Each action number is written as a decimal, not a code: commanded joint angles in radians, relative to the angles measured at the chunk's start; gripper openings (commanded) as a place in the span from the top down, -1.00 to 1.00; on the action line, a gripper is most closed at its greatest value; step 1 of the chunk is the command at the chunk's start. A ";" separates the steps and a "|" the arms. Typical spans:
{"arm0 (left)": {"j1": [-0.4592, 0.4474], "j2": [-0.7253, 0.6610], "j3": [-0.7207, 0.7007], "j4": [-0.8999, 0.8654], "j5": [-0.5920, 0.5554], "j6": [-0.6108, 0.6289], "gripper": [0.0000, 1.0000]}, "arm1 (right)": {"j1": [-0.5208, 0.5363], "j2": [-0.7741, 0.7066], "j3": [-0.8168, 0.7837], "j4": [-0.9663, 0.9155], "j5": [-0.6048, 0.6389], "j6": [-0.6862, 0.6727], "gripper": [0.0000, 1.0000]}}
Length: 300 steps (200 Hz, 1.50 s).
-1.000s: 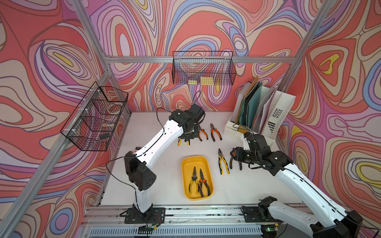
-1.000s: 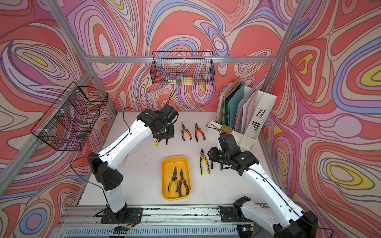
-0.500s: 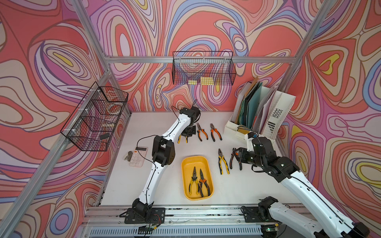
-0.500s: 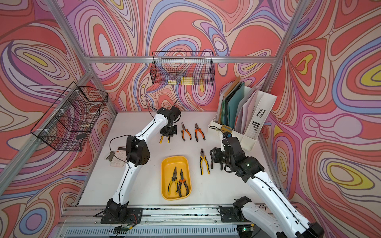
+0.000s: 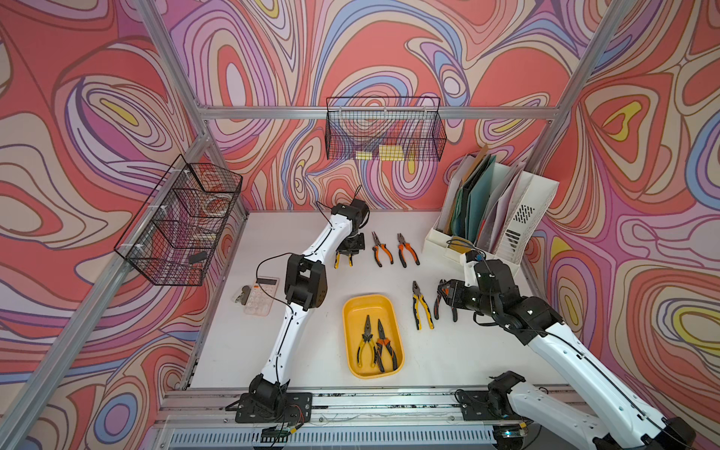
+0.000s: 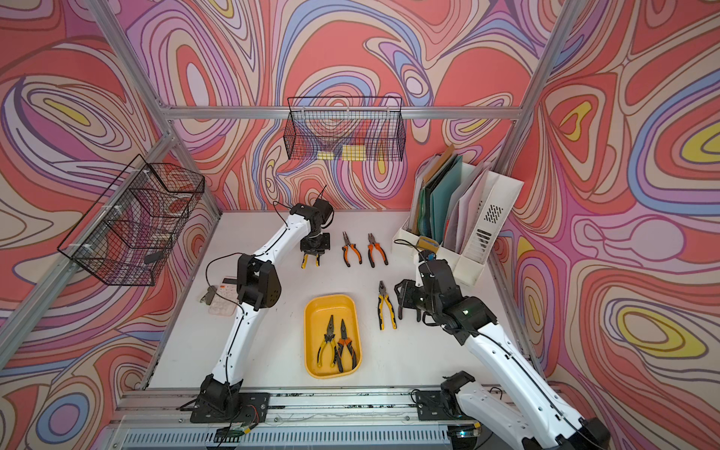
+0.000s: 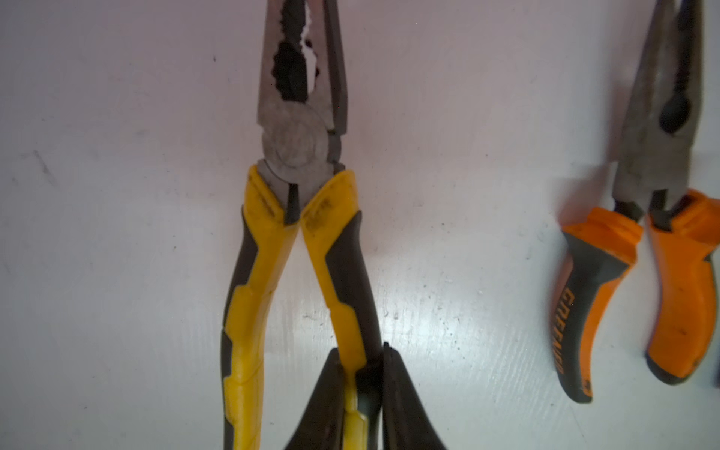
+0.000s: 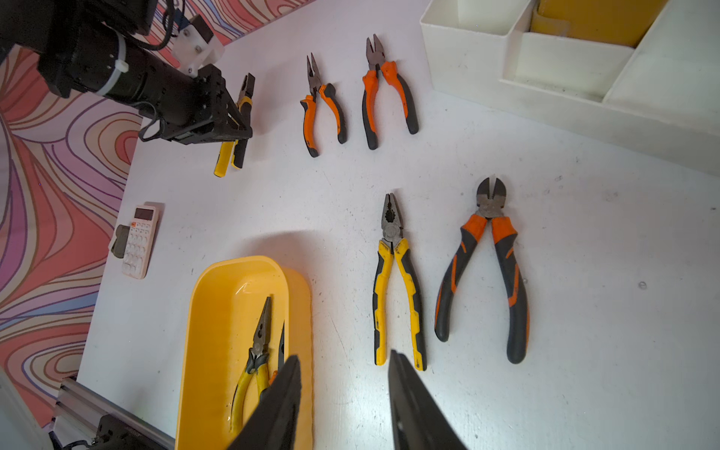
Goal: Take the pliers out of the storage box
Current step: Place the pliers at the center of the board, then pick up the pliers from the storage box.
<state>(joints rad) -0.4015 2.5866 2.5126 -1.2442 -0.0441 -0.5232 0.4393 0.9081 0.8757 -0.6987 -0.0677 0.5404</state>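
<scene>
The yellow storage box sits at the table's front centre and holds two pliers, one yellow-handled and one orange-handled. At the back, my left gripper is shut on one handle of yellow-handled pliers, which are low over the table beside two orange-handled pairs. My right gripper is open and empty. It hovers near yellow-handled pliers lying on the table. Orange-handled cutters lie beside those.
A white calculator lies at the left of the table. A white file organizer stands at the back right. Black wire baskets hang on the back wall and on the left frame.
The left arm's elbow swung up and toward the table's middle while its gripper stayed at the back with the yellow pliers. The right gripper barely moved and its jaws stayed as they were.
</scene>
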 commanded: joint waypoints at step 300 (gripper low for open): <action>-0.422 -1.173 -1.400 0.358 0.109 -0.287 -0.32 | 0.010 -0.014 -0.024 -0.077 -0.077 0.144 -0.11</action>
<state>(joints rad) -0.7643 1.4799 1.1271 -0.8570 0.0990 -0.7147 0.4404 0.9314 0.8616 -0.7963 -0.1532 0.6502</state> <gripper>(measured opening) 0.676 0.561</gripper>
